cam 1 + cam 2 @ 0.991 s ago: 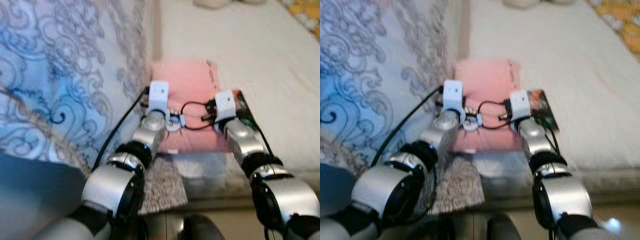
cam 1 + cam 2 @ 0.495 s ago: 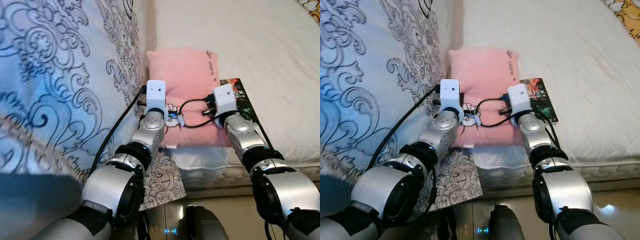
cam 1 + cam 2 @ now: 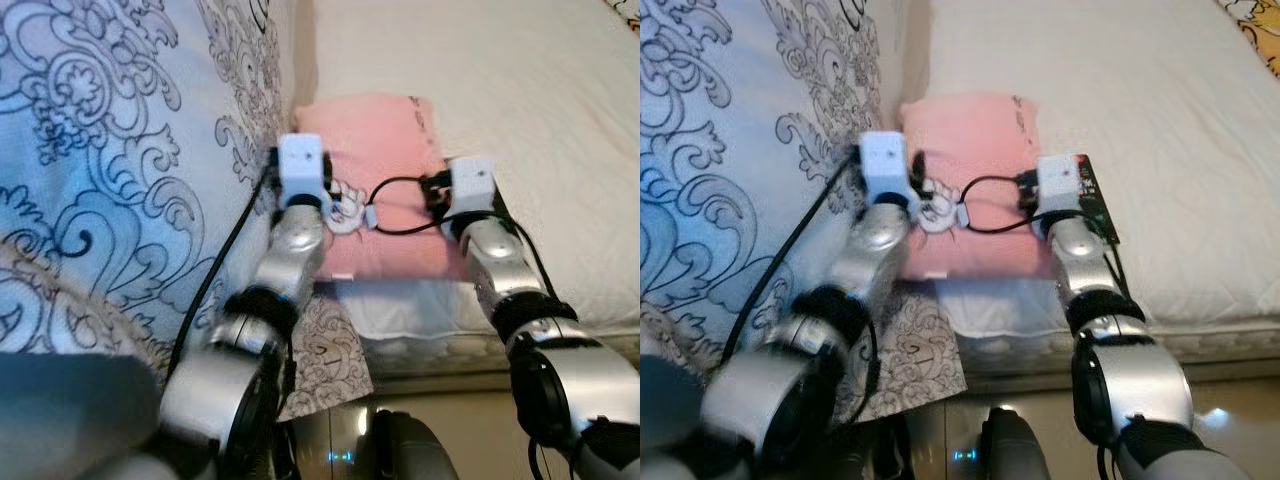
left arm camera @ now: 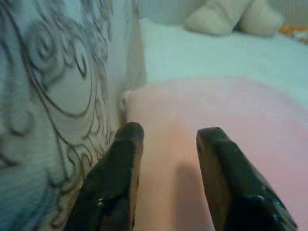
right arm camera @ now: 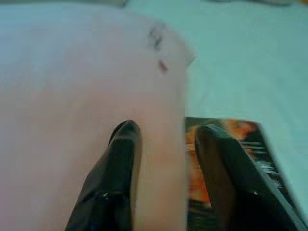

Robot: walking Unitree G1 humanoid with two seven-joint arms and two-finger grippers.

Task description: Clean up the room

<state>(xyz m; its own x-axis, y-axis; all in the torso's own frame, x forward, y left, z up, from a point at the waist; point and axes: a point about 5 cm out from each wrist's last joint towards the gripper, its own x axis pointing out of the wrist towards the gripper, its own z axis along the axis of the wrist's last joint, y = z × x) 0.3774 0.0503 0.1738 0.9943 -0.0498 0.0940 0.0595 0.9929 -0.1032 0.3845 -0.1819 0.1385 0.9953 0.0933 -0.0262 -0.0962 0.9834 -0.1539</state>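
With both grippers open over the pink pillow on the bed, left gripper near the quilt, right gripper straddling its edge beside the book, I should pinch both sides evenly, avoiding the book.

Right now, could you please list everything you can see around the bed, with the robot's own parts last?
Pillow: one, pink, on the white mattress beside the patterned quilt.
Book: one, dark cover with red and green print, lying flat at the pillow's right edge, partly under the right wrist.
Quilt: one, pale blue with dark scroll pattern, heaped on the left.
Mattress: one, white, stretching away ahead.
Cushions: pale, at the far end of the bed; count unclear.
Left gripper: black fingers open over the pillow's left edge.
Right gripper: black fingers open, astride the pillow's right edge beside the book.
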